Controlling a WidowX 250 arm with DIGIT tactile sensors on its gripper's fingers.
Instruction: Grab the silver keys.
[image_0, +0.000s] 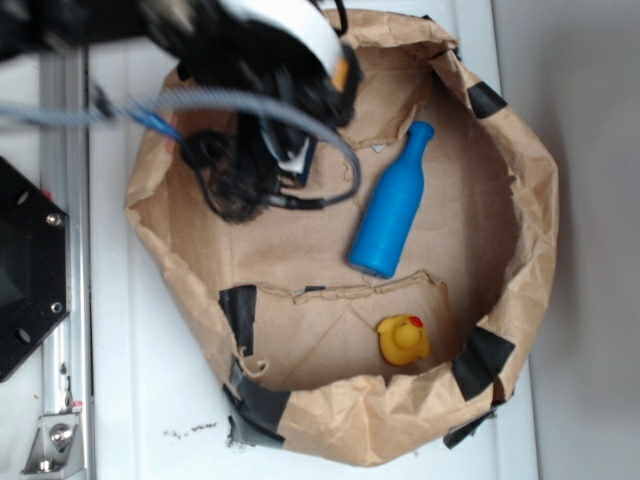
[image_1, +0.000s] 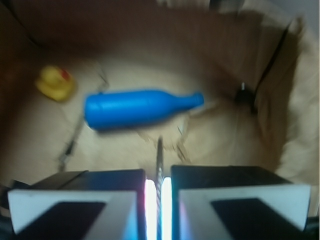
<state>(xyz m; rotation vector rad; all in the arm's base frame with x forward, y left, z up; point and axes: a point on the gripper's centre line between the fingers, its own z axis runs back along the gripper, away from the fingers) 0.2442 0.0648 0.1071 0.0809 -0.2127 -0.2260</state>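
In the wrist view a thin grey-silver metal strip, one of the silver keys (image_1: 159, 152) seen edge-on, stands upright between my two black fingers. My gripper (image_1: 159, 175) is shut on it, with only narrow bright slits left on either side. In the exterior view my gripper (image_0: 292, 165) hangs over the upper left of the brown paper floor, and the arm and cables hide the rest of the keys.
A blue plastic bottle (image_0: 392, 205) (image_1: 135, 107) lies on the paper floor to the right of the gripper. A yellow rubber duck (image_0: 402, 340) (image_1: 56, 82) sits near the front wall. Crumpled brown paper walls (image_0: 525, 200) with black tape ring the area.
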